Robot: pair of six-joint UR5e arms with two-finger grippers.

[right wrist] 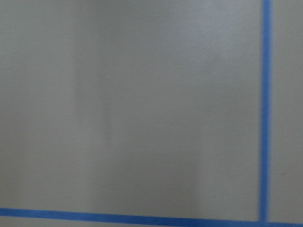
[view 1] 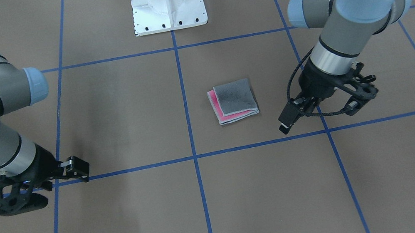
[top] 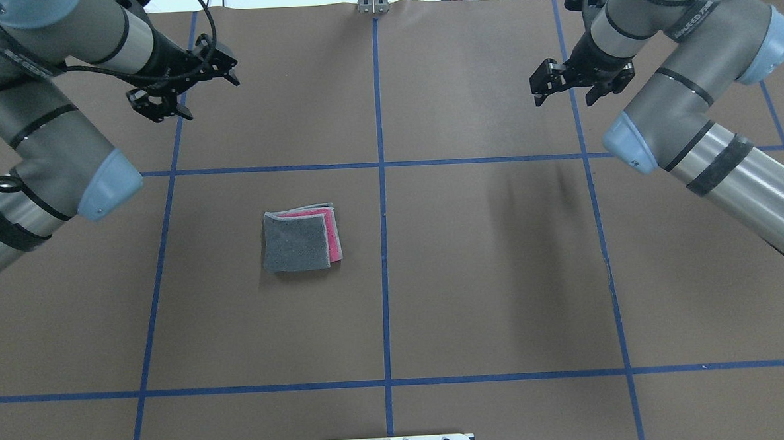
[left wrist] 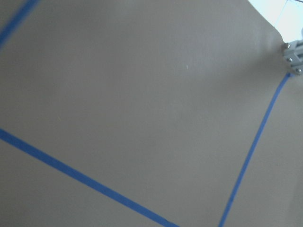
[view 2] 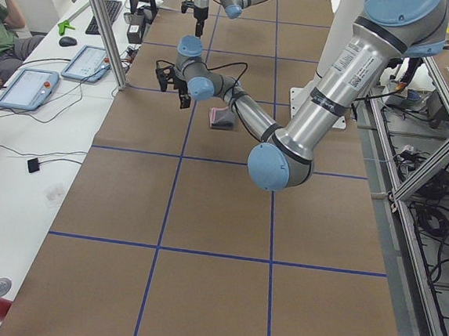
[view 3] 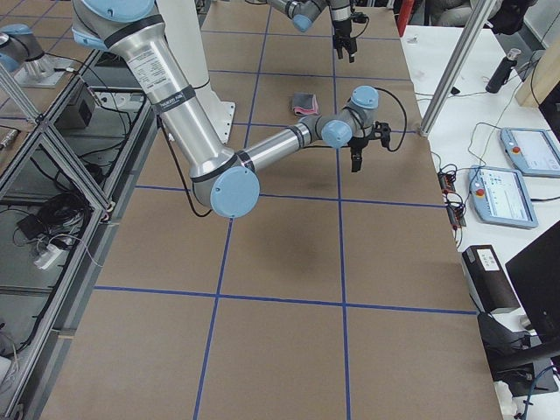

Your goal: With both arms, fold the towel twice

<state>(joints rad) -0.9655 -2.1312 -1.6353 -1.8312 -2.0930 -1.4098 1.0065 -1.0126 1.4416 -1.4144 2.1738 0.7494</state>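
The towel [view 1: 234, 99] lies flat on the brown table, folded into a small square. Its dark grey face is up, and pink layers with a pale hem show along one side [top: 297, 240]. My left gripper [top: 191, 96] hovers open and empty beyond the towel, toward the table's far left [view 1: 319, 114]. On the far right my right gripper [top: 564, 97] also hangs open with nothing in it, well away from the towel [view 1: 57, 188]. Both wrist views show mostly bare brown table and blue tape lines. The towel shows small in the side views [view 2: 222, 118] [view 3: 304, 104].
Blue tape lines [top: 382, 181] divide the table into squares. The white pedestal base [view 1: 167, 1] stands at the robot's edge. A side bench with tablets [view 2: 28, 88] and a seated person [view 2: 0, 30] runs along the far side.
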